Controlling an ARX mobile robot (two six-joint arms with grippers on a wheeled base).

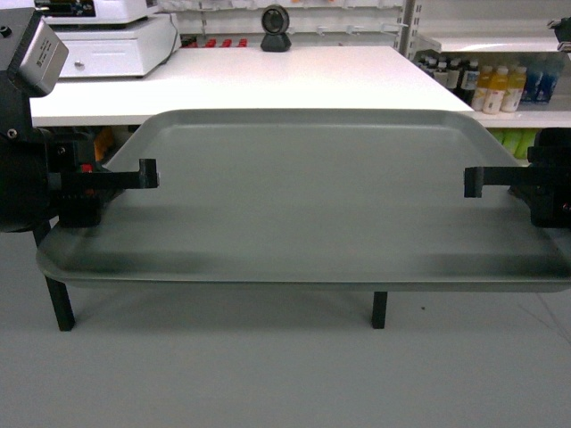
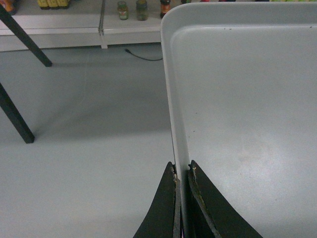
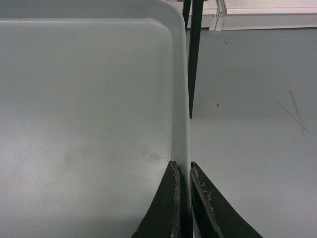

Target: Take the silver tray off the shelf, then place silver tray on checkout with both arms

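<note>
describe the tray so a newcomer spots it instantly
In the head view, find the white checkout across the middle. Just in front hangs the silver tray, pinched at each end by the left gripper and right gripper: the only grey, rimmed, empty slab.

This is a shop, set up like a small store. At the far left a white cash register (image 1: 107,40) sits on the white checkout (image 1: 294,80) table, with a black webcam-like device (image 1: 276,29) standing at its far edge. At the far right, white store shelves (image 1: 500,43) carry rows of bottled drinks (image 1: 500,87) in yellow, dark and blue, and the left wrist view shows more jars (image 2: 141,9) lined along a low shelf above the plain grey floor (image 2: 89,124).
</note>
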